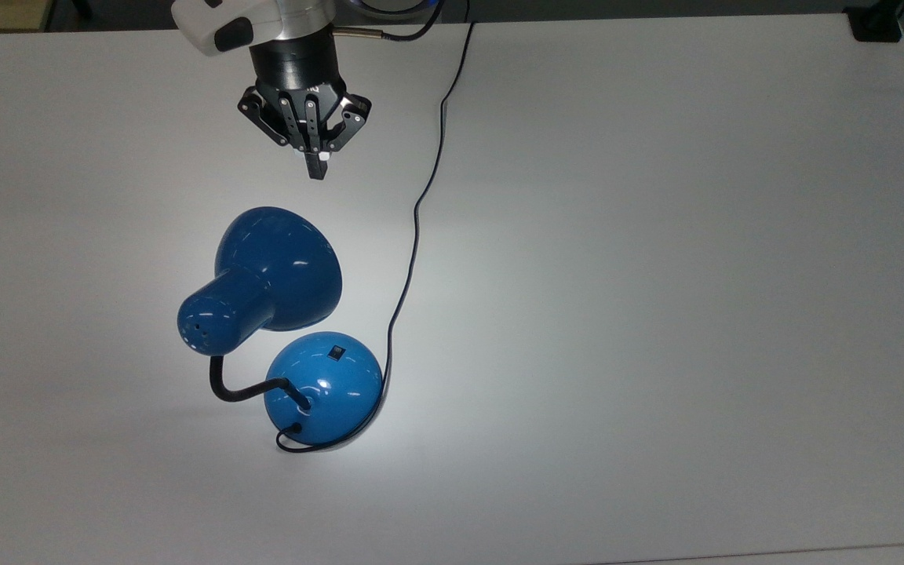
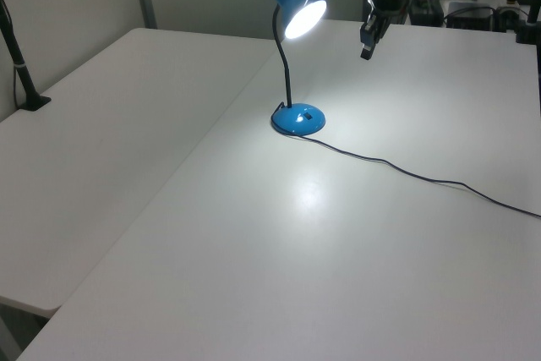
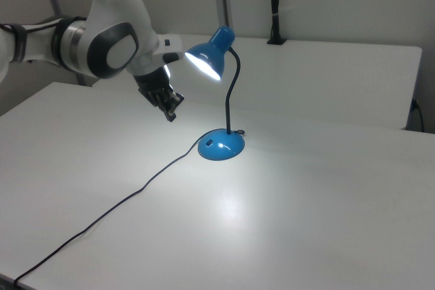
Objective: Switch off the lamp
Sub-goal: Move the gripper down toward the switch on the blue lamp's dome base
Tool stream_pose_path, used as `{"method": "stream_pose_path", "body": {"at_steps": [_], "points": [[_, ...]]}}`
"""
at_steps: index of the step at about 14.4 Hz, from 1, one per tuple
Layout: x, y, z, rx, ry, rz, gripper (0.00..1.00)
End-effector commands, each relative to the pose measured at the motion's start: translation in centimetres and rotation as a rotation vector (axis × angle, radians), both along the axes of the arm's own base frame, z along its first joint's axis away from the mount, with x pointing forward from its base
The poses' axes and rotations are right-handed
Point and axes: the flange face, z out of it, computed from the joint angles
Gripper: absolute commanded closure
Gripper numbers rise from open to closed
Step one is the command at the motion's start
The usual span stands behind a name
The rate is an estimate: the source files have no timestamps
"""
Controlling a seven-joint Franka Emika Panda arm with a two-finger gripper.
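The glossy blue desk lamp (image 1: 279,298) with its bell-shaped shade is standing on the white desk (image 1: 656,275), its bulb glowing and throwing a bright patch onto the desk in front of its dome base (image 1: 324,386). The black two-finger gripper (image 1: 315,169) is hovering beyond the lamp's shade, on the far side from the base, with its fingers pressed together and nothing between them. The thin black cord (image 1: 413,235) is trailing from the base past the gripper's side toward the desk edge.

The small black switch (image 1: 335,351) is sitting on top of the base, on the side facing the shade. It probably wants a firm downward press with closed fingertips, not a grasp. The base looks smooth and slippery, and likely light enough to skid under a slanted push; the bendy black neck (image 1: 236,390) would flex if bumped.
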Motion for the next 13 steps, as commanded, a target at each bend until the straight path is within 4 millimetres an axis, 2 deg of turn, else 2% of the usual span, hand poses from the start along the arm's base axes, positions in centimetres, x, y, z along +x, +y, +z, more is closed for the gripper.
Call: {"method": "stream_pose_path", "body": {"at_steps": [1,3,5,6,10,13], "points": [[-4.6,1.6,-0.6,0.028,-0.088,0.007,1.00],[-4.6,1.6,-1.3,0.028,-0.084,0.003,1.00],[-2.2,2.1,-4.9,0.026,-0.118,-0.038,1.00],[-1.3,2.0,-5.8,0.024,-0.145,-0.052,1.00],[3.9,1.2,-8.4,0.037,-0.160,-0.152,1.00],[5.9,1.0,-10.1,0.050,-0.150,-0.221,1.00]]}}
